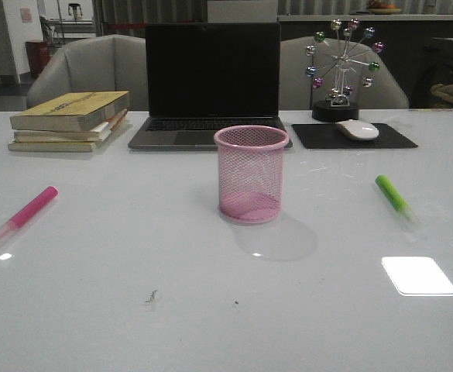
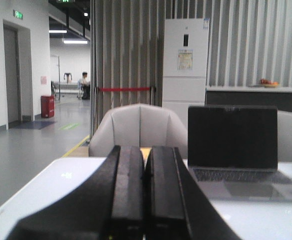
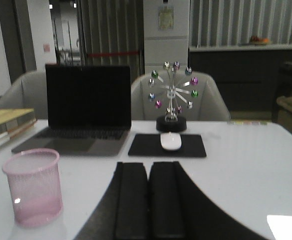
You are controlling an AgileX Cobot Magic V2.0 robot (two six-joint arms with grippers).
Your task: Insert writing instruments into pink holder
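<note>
Pink cup [image 1: 251, 173] stands mid-table [image 1: 133, 325] — pink marker [image 1: 26, 214] far left, green marker [image 1: 394, 197] right, both well apart. Left gripper [image 2: 145, 175] and right gripper [image 3: 148, 180] — 2 pairs of fingers pressed together, empty.

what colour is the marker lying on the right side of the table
Bright green, clearest in the front view.

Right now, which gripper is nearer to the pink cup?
Right. The right gripper has the pink cup close by in its view; the left gripper sees no cup, only the laptop.
</note>
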